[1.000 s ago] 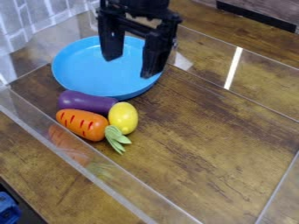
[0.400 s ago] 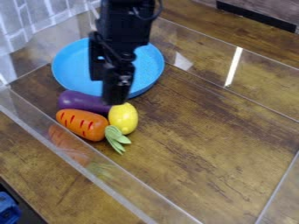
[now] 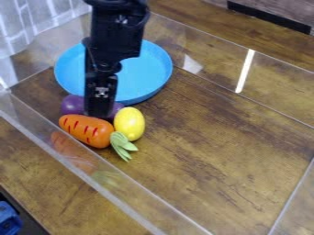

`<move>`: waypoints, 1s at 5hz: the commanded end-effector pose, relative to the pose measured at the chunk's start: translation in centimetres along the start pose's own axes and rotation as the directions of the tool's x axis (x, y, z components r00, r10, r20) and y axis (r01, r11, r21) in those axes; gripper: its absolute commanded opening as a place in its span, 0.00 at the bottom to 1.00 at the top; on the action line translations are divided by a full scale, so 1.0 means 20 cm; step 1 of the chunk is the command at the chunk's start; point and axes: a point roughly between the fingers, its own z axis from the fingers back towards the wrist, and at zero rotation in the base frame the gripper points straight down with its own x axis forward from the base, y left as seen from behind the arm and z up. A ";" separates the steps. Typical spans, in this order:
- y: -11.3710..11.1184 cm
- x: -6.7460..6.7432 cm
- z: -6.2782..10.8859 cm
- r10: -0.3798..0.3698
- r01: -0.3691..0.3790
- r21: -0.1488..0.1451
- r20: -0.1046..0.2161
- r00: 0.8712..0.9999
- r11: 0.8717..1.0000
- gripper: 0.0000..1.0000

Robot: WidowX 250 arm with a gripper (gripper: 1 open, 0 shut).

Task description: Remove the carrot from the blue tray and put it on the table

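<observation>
Carrot (image 3: 87,130): orange, dark ridges, green leafy top, lying on table (image 3: 221,156); pincer (image 3: 98,95) spread wide.

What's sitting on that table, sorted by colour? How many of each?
Orange: 1, the carrot
Purple: 1, the eggplant
Yellow: 1, the lemon
Blue: 1, the blue tray
Total: 4 things on the table

The carrot (image 3: 84,130), eggplant (image 3: 76,106) and lemon (image 3: 128,123) crowd together near the worktop's (image 3: 221,147) front-left edge, hemmed by the clear wall (image 3: 55,151) in front and the blue tray (image 3: 147,78) behind. The worktop's right half lies open for passage.
</observation>
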 end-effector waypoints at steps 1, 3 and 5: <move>0.04 -0.03 0.03 0.013 -0.015 0.035 0.045 0.999 0.999 1.00; 0.10 -0.06 -0.04 0.028 -0.030 0.026 0.074 0.997 0.999 1.00; 0.16 -0.11 -0.12 0.024 -0.026 0.027 0.086 0.996 0.999 1.00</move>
